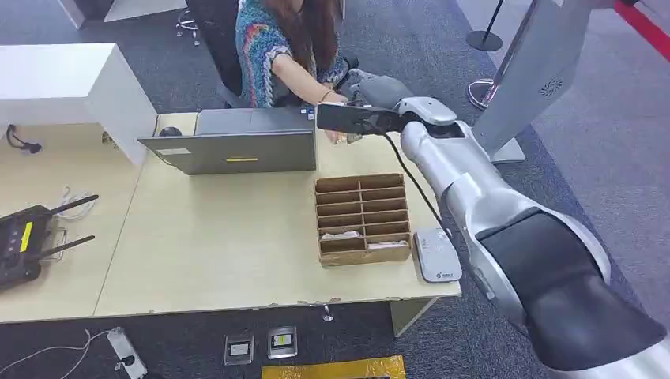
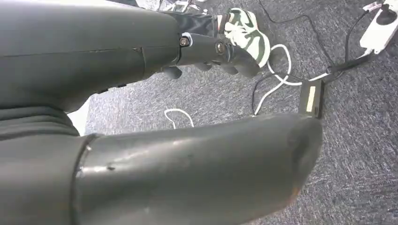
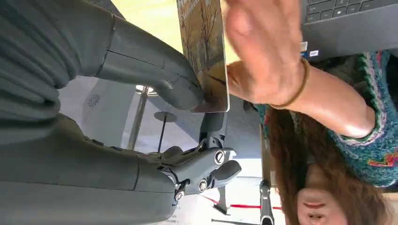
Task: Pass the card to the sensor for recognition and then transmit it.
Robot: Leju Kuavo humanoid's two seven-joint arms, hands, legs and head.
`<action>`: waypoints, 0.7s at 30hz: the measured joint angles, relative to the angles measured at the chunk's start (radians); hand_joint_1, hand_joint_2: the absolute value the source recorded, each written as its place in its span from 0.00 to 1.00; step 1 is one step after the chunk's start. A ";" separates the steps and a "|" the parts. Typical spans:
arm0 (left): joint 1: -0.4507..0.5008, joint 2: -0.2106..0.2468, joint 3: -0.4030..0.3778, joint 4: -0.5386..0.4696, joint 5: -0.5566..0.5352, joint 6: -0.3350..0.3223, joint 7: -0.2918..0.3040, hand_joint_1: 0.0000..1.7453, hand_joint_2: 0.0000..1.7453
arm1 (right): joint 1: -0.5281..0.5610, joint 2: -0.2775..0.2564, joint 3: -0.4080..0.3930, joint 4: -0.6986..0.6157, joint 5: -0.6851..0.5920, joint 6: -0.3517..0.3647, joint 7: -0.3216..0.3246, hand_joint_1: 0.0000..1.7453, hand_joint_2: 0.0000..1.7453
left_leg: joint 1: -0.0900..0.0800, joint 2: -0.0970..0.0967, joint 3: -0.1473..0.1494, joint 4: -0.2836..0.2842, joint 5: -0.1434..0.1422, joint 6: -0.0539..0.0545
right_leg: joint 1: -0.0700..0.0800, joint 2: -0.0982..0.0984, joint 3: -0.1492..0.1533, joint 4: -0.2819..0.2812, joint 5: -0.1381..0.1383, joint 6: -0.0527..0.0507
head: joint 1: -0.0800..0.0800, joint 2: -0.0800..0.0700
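Right hand (image 3: pixel 187 93) pinches the card (image 3: pixel 204 51) at the table's far right; a person's hand (image 3: pixel 263 47) touches it. Left hand (image 2: pixel 206 51) hangs curled, holding nothing.

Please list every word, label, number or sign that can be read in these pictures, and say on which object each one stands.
No text is legible.
Card with a tree picture, pinched by the right hand: top print blurred.
Small grey sensor box: blue mark too small.
Grey open laptop: yellow strip, white label, both unreadable.
Black router with antennas: yellow sticker unreadable.
Black power adapter on the carpet: pale label blurred.
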 joint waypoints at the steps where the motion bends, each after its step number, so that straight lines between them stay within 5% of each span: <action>1: 0.000 0.000 0.000 0.000 0.000 0.000 0.000 0.00 0.00 | -0.002 0.000 0.000 0.003 0.000 0.000 0.000 1.00 1.00 | 0.000 0.000 0.000 0.000 0.000 0.000 | 0.000 0.000 0.000 0.000 0.000 0.000 | 0.000 0.000; 11: 0.003 0.000 0.000 0.000 0.000 0.004 0.002 0.00 0.00 | -0.021 0.005 0.001 0.029 0.002 -0.057 0.026 1.00 1.00 | 0.000 0.000 0.000 0.000 0.000 0.000 | 0.000 0.000 0.000 0.000 0.000 0.000 | 0.000 0.000; 12: 0.004 0.000 0.000 0.000 0.000 0.005 0.002 0.00 0.00 | -0.025 0.005 0.001 0.030 0.002 -0.068 0.029 0.65 1.00 | 0.000 0.000 0.000 0.000 0.000 0.000 | 0.000 0.000 0.000 0.000 0.000 0.000 | 0.000 0.000; 13: 0.005 0.000 0.000 0.000 -0.001 0.007 0.002 0.00 0.00 | -0.030 0.005 0.001 0.032 0.002 -0.076 0.031 0.00 1.00 | 0.000 0.000 0.000 0.000 0.000 0.000 | 0.000 0.000 0.000 0.000 0.000 0.000 | 0.000 0.000; 21: 0.005 -0.002 0.000 0.000 -0.005 0.010 0.003 0.00 0.00 | -0.054 0.005 0.000 0.040 -0.010 -0.158 0.040 0.00 1.00 | 0.000 0.000 0.001 0.000 0.000 0.000 | 0.000 0.001 0.000 0.000 0.000 0.000 | 0.000 0.000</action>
